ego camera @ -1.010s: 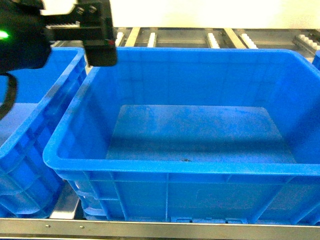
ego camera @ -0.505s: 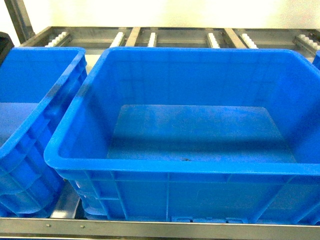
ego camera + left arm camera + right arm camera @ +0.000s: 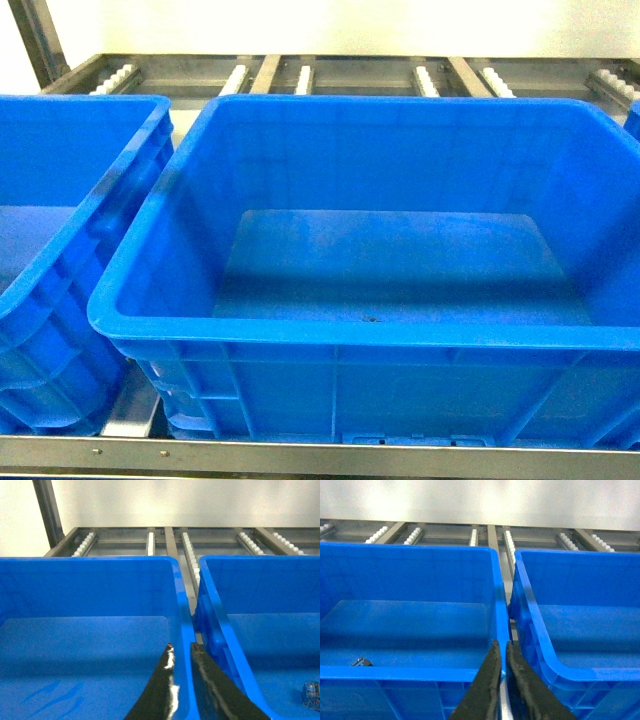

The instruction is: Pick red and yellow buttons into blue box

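The blue box (image 3: 380, 330) fills the middle of the head view, long axis running left to right, its floor bare but for a tiny dark speck (image 3: 372, 320) near the front wall. A second crate (image 3: 60, 260) stands just beside it on the left. Both rest on a metal roller rack (image 3: 330, 75) before a pale wall (image 3: 350, 25). No red or yellow buttons are visible. The left end effector (image 3: 182, 655) and right end effector (image 3: 501, 650) show fingertips nearly together, clenched on nothing.
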Robot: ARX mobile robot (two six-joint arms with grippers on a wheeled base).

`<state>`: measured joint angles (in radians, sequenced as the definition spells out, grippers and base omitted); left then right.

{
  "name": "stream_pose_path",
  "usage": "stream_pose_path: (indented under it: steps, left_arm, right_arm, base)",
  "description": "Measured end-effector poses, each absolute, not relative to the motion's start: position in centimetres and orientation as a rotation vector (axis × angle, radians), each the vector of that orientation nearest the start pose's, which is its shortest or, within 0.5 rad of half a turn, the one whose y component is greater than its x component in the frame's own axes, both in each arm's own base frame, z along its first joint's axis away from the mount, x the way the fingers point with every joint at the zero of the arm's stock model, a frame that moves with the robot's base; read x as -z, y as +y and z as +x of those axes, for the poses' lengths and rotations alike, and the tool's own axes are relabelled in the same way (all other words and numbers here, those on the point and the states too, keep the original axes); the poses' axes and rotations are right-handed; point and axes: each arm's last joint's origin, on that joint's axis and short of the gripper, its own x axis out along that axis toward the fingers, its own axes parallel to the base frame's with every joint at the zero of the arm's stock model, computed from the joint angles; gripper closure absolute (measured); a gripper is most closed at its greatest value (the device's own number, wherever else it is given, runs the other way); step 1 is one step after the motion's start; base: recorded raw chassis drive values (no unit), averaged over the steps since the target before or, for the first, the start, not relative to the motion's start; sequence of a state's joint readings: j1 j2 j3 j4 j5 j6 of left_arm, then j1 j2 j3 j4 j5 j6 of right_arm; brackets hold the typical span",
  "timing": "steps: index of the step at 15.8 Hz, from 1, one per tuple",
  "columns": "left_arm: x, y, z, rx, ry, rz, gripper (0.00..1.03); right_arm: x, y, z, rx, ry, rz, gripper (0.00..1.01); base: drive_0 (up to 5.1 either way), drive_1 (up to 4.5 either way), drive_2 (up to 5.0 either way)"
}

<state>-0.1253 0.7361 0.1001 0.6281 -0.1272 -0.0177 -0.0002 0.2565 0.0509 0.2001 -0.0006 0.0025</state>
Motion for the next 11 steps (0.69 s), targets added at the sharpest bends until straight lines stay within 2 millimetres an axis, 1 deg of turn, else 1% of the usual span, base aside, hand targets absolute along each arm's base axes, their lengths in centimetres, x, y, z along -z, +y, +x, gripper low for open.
stream_pose_path:
  steps: [1,3,4,5,6,7,8,11]
  left_arm:
    - [-18.0,-1.3,14.8,-0.003,0.010,-0.018,1.02]
    - [-17.6,-0.7,14.2,0.015,0.016,-0.014,1.01]
    - [-17.5,-0.1,13.9,-0.002,0.010,-0.013,1.01]
    - [-17.6,0.1,13.6,-0.021,0.004,-0.014,1.01]
    - [-17.0,-0.1,13.3,0.007,-0.015,-0.014,1.01]
    - [-16.9,0.0,13.1,0.003,-0.006,-0.013,1.01]
    - [-16.9,0.0,12.8,0.000,0.001,-0.013,1.01]
    - [-17.1,0.0,12.1,0.000,-0.009,-0.013,1.01]
  right_arm:
    - [-17.8,0.0,11.2,0.000,-0.001,0.000,0.99]
    - [-17.5,0.0,11.0,0.000,0.001,0.000,0.99]
    - [-17.0,0.0,10.9,0.000,-0.015,0.000,0.99]
    - [-17.0,0.0,10.8,0.000,-0.008,-0.001,0.99]
    - [-16.7,0.0,10.5,0.000,0.013,0.000,0.99]
    - [-16.5,0.0,9.8,0.000,0.016,-0.001,0.99]
    - [-16.8,0.0,9.7,0.000,-0.013,0.000,0.99]
    - [-16.7,0.0,9.7,0.000,-0.005,0.000,0.99]
  base:
    - [0.0,0.00,0.0]
    - [0.0,0.00,0.0]
    - [0.0,0.00,0.0]
    - [0.0,0.00,0.0]
    - [0.0,0.00,0.0]
    - [0.0,0.00,0.0]
    - [0.0,0.00,0.0]
    - [0.0,0.00,0.0]
